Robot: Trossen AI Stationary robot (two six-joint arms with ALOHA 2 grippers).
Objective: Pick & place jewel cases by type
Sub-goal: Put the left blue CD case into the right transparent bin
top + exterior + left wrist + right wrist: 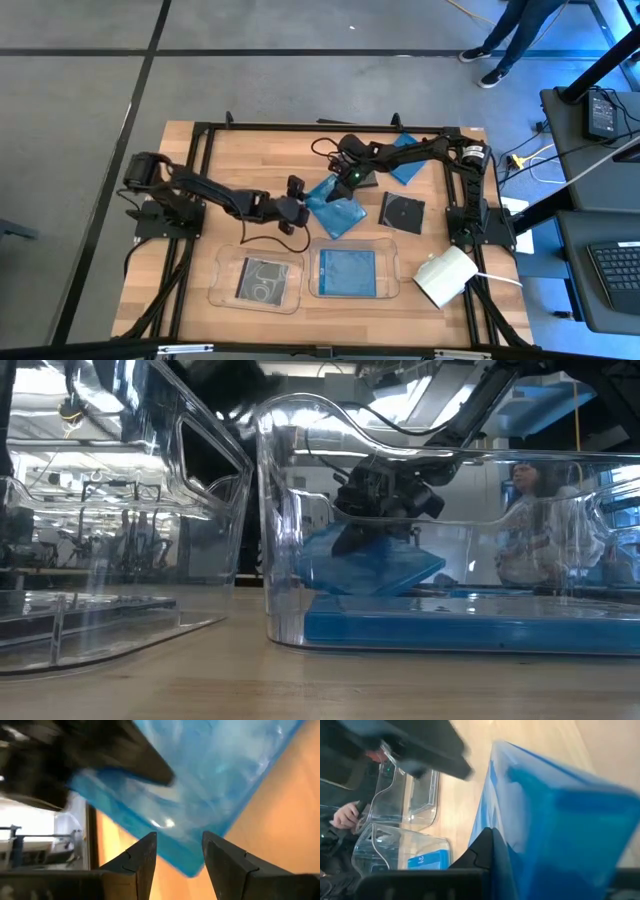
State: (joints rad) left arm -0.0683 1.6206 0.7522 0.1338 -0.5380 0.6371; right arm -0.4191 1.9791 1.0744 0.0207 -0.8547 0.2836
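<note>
Mid-table, right gripper [338,182] clamped on blue jewel case [335,212], left gripper [300,203] parted, Blu-ray logo legible on the blue case in the tray

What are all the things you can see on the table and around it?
clear trays: two, see-through, near edge.
blue jewel cases: three; one in the right tray, tilted blue jewel case mid-table, one at the far side.
black jewel cases: two clearly seen; one in the left tray, one on the wood.
white box: one, right near corner.
people: two; one on the floor beyond, one at the near side, a hand showing past the trays.
left end effector: dark, open, at the tilted case's corner.
right end effector: dark, shut on the tilted case.
</note>
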